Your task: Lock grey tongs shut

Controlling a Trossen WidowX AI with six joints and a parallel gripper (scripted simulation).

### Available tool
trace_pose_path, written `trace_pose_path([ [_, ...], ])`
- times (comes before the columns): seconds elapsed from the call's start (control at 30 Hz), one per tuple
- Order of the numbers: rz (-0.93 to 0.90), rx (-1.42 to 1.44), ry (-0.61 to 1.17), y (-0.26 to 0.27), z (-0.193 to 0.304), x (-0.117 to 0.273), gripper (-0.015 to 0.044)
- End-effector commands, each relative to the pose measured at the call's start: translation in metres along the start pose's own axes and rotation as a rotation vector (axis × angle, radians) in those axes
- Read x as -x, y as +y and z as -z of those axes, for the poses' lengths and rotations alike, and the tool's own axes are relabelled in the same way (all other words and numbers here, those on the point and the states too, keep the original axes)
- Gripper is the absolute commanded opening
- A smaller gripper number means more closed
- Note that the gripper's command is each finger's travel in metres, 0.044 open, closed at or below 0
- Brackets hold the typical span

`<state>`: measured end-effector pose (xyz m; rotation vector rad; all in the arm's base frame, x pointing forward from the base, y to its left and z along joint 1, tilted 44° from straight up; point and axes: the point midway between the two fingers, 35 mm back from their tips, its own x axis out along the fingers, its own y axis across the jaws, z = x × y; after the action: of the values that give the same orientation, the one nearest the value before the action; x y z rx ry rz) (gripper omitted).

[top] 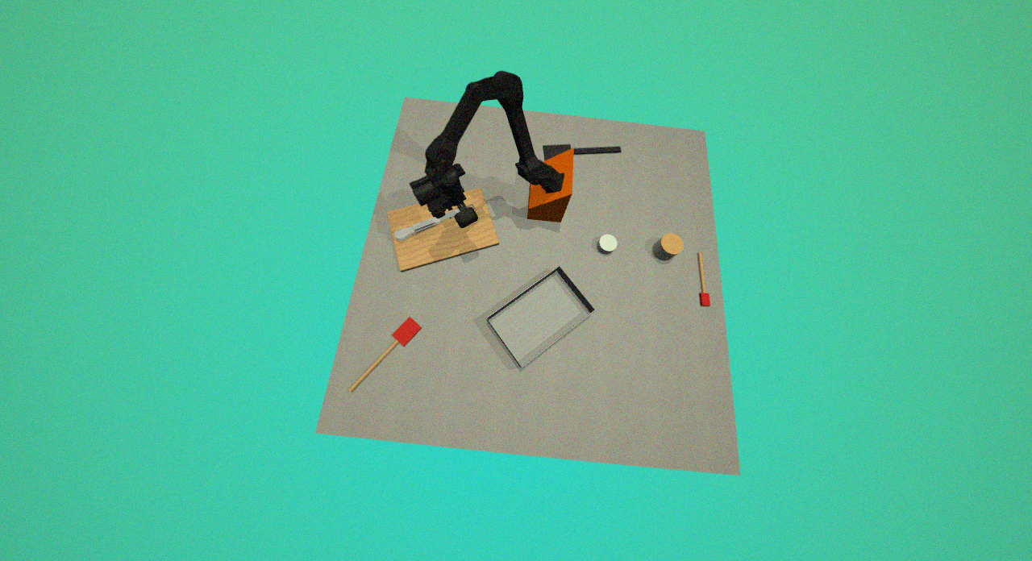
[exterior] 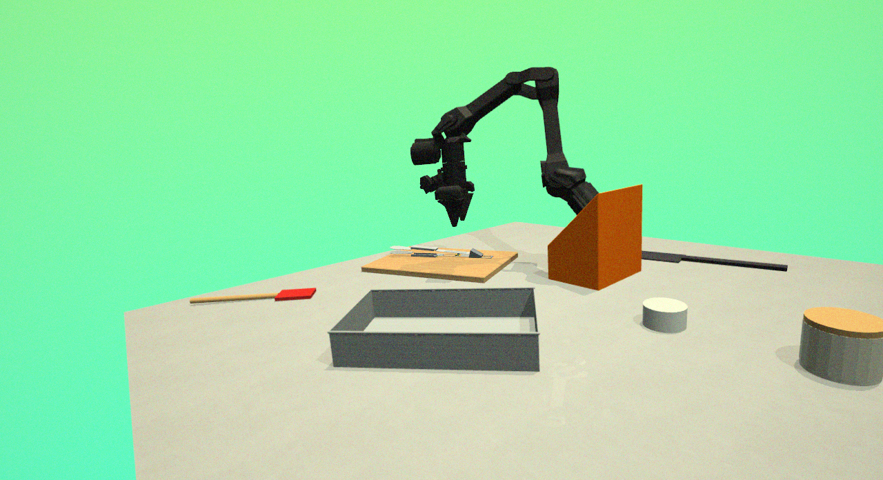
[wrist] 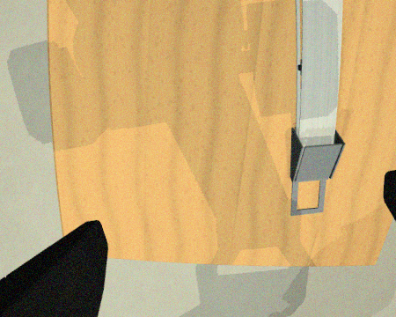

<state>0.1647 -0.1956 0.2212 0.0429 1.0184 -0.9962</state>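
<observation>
The grey tongs [top: 404,234] [exterior: 423,248] [wrist: 319,79] lie on their side on the wooden board [top: 414,260] [exterior: 432,270] [wrist: 141,176], one arm above the other with a narrow gap between them. Their hinge end and pull ring point toward the orange block's side. Whether the lock holds cannot be told. My gripper [top: 451,215] [exterior: 459,222] [wrist: 244,200] is wide open and empty. It hangs above the board and the tongs, not touching them. In the wrist view the hinge end shows between the spread fingers, nearer the right one. The roasting tin [top: 577,291] [exterior: 435,352] holds nothing.
The orange block [top: 544,209] [exterior: 619,236] stands by the arm's base, with a black long-handled tool [top: 597,150] [exterior: 735,263] behind it. A white-topped cylinder [top: 608,243] [exterior: 665,315] and a wooden-lidded jar [top: 672,243] [exterior: 842,354] stand right. Red-headed spatulas [top: 406,331] [exterior: 296,294] lie near both sides.
</observation>
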Motion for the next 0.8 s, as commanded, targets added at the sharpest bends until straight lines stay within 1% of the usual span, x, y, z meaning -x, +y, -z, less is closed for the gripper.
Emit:
trace_pose_path([
  [0.0, 0.005, 0.002, 0.002, 0.004, 0.040, 0.023, 0.0440],
  [0.1, 0.010, 0.008, -0.007, 0.003, 0.074, 0.035, 0.0440],
  [0.17, 0.011, 0.010, -0.010, 0.002, 0.081, 0.037, 0.0440],
  [0.33, 0.012, 0.025, 0.007, 0.003, 0.080, 0.044, 0.0440],
  [0.53, 0.038, 0.102, 0.060, 0.003, 0.070, 0.075, 0.0440],
  [0.77, 0.040, 0.105, 0.061, 0.003, 0.070, 0.077, 0.0440],
])
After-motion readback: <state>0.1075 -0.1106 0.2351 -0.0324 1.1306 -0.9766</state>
